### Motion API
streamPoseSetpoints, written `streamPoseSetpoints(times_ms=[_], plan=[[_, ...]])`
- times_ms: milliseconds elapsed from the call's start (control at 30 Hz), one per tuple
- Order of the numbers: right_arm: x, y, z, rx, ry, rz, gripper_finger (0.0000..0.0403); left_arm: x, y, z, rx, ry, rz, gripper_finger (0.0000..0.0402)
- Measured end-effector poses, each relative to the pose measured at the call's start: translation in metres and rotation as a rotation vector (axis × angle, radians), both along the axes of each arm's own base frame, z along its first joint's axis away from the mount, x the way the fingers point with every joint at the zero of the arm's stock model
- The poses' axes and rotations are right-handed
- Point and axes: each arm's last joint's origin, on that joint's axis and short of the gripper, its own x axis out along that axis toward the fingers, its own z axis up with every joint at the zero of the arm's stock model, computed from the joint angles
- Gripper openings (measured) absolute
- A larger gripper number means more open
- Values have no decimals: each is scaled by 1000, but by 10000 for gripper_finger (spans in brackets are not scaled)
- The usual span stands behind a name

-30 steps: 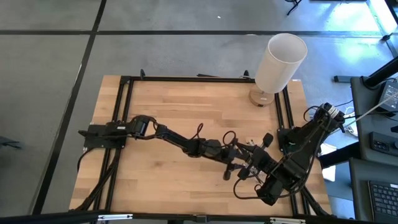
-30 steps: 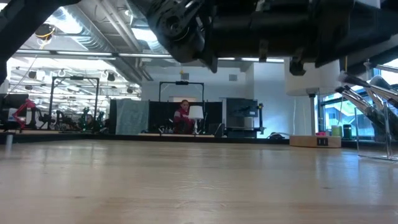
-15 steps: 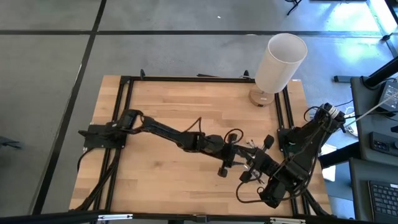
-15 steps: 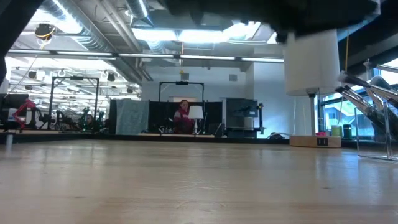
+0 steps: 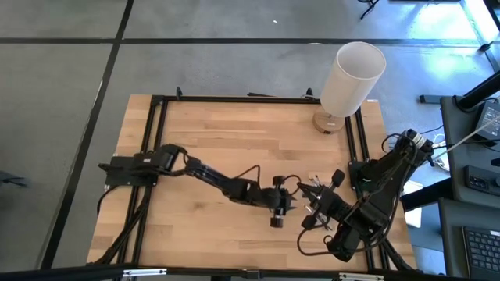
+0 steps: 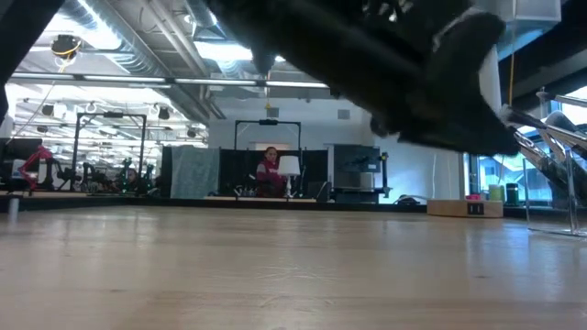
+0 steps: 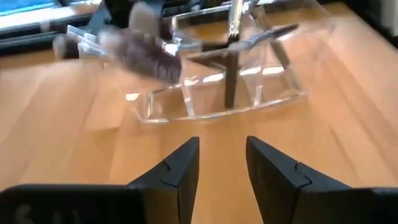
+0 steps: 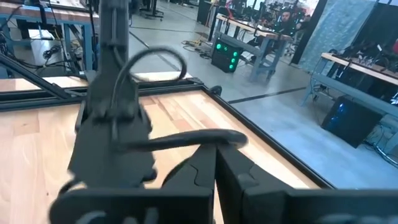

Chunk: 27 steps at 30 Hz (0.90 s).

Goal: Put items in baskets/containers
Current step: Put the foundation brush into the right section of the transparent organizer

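The left claw [image 7: 222, 163] hangs over the wooden surface [image 5: 234, 133], fingers apart with nothing between them, pointing at the clear box [image 7: 249, 68] just ahead. Brushes [image 7: 140, 50] lie in and across the box, one with a fluffy dark tip over its near wall. The right claw [image 8: 216, 163] is pressed together and empty, beside the left arm near the surface's right front. A white cylinder [image 5: 353, 76] stands at the far right corner.
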Motion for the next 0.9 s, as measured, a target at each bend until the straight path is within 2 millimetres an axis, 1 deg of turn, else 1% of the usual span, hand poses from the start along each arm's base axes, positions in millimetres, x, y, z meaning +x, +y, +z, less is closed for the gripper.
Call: streamPoseSetpoints(times_ms=[133,200,300,433,500,667,800,900], plan=[[0,0,2,5,-4,0,6,7,-4,-17,-78,-77,81,127],[0,0,3,4,-12,-2,6,12,-4,-24,-144,-152,104,127],[0,0,3,3,-11,-2,7,16,-7,-30,-206,-249,102,120],[0,0,3,2,-11,-2,7,20,-10,-33,-222,-270,74,98],[0,0,3,3,-11,-2,6,22,-11,-32,-213,-275,55,87],[0,0,3,1,-10,-2,7,29,-14,-19,-171,-314,-21,62],[0,0,4,0,-12,-3,7,34,-15,-6,-139,-350,-50,47],[0,0,4,-1,-12,-4,7,38,-13,0,-128,-368,-59,39]])
